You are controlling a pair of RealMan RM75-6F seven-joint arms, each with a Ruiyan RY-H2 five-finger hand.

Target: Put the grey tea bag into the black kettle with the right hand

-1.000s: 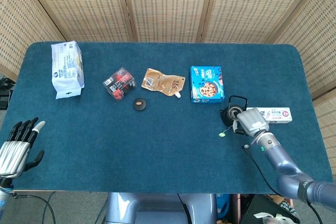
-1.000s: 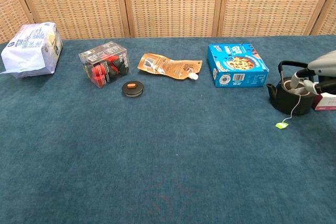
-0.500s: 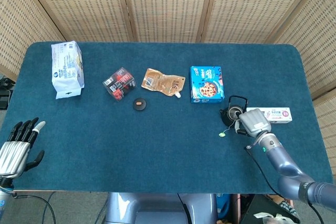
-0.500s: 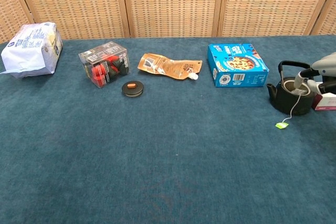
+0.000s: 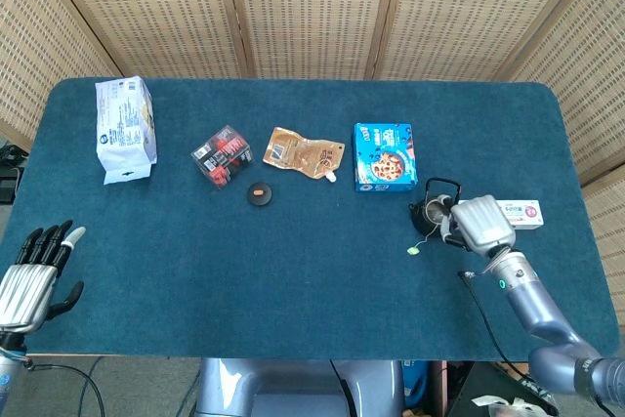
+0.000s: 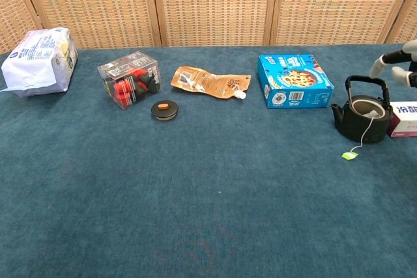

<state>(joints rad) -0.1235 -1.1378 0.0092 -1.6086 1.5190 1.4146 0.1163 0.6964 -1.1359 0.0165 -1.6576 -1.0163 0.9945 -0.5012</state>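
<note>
Left hand (image 5: 29, 280) is hovering off the near left corner of the bench (image 5: 293, 280), fingers spread apart and holding nothing. White bag (image 5: 125, 129) is lying at the far left of the blue cloth. Clear box of red and black items (image 6: 129, 79) is sitting to its right, and a small black round lid (image 6: 165, 109) with an orange centre is resting just in front of that box. Brown pouch (image 6: 210, 81) is lying flat next, its white spout pointing right. Blue cookie box (image 6: 294, 80) is lying flat further right. Black kettle (image 6: 362, 119) is standing to the right of the cookie box, lid off and handle raised; the grey tea bag (image 6: 364, 104) is lying inside its open mouth, while its string is trailing over the front wall down to a small green tag (image 6: 350, 155) resting on the cloth. White and pink carton (image 6: 404, 118) is lying just beside the kettle on the right. Right hand (image 5: 480, 223) is hanging above the kettle's right side, apart from it, fingers (image 6: 384, 63) loosely parted and gripping nothing.
</note>
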